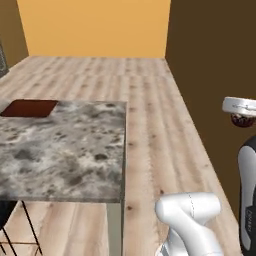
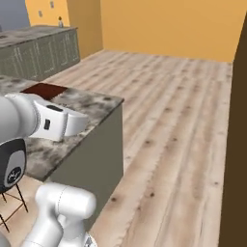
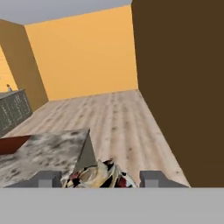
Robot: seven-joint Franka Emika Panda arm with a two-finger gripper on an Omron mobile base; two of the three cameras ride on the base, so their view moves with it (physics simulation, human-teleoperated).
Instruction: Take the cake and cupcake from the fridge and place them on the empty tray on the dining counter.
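Hand view is showing the gripper clamping a small brownish pastry, cupcake or cake unclear, near the dining counter and tray, looking soft, crushable, needing gentle side grip.

Light wood plank floor is seen running back to an orange wall. A dark brown wall is seen on the right. Grey-green cabinets with a stone top are seen far left. Thin black stool legs are seen bottom left.
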